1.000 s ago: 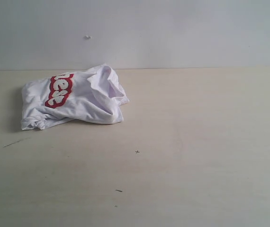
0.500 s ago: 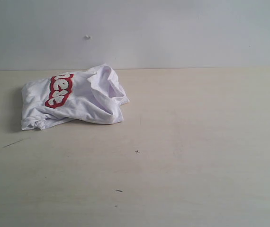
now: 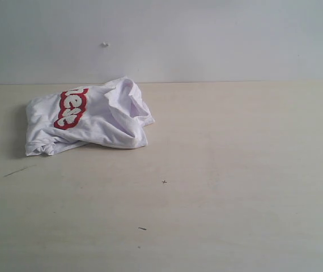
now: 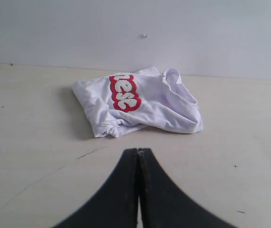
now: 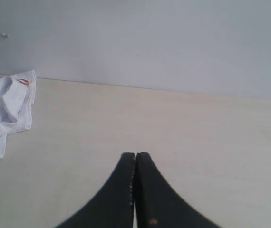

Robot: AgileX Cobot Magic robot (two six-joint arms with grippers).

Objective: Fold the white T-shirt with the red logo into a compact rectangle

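1. The worktop (image 3: 235, 170) is pale and flat. Seen from the exterior view, it carries only the shirt, up at ten o'clock from its middle.
2. The white T-shirt (image 3: 102, 122) lies there in a loose, wrinkled bundle, roughly oblong but lumpy at its three o'clock end. I judge it light, soft and limp, so it will sag and drag if I lift it by one point. I would pinch two outer edges, one at the seven o'clock corner and one at the four o'clock corner.
3. The red logo (image 3: 71, 107) faces up on the bundle's nine o'clock half, partly folded under.
4. My left tool (image 4: 138, 152) is closed on nothing. The shirt lies ahead of it, well apart.
5. My right tool (image 5: 135, 156) is also closed and empty. Only the shirt's edge shows off to its side, well apart.
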